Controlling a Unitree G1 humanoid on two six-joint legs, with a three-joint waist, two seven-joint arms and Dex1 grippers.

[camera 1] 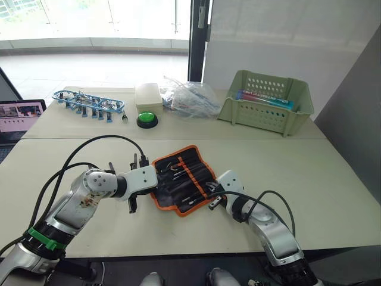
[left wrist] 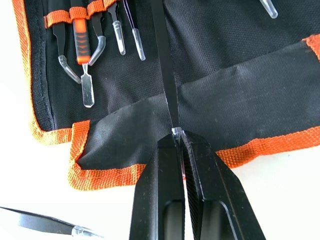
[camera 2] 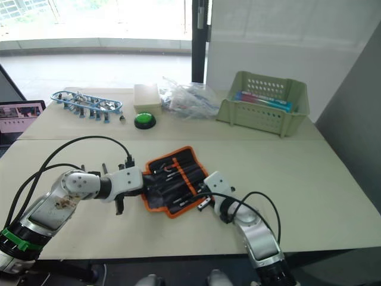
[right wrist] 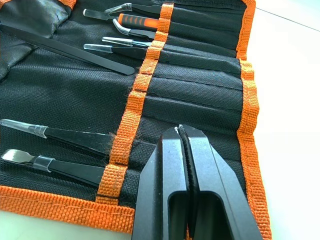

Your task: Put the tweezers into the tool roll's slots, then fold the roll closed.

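Black woven-fabric tool roll (camera 1: 181, 177) with orange webbing trim lies unfolded on the pale counter (camera 1: 333, 179), slim black pointed tweezers (right wrist: 65, 167) tucked in its slots. Left hand (left wrist: 176, 137) pinches one tweezer's clear-capped tip; right hand (right wrist: 181, 131) closed, empty, over the roll.

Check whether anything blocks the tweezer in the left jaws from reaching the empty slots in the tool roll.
Nothing visible does. The left gripper holds a tweezer lying across the open tool roll, and bare black fabric lies between it and the free slots.
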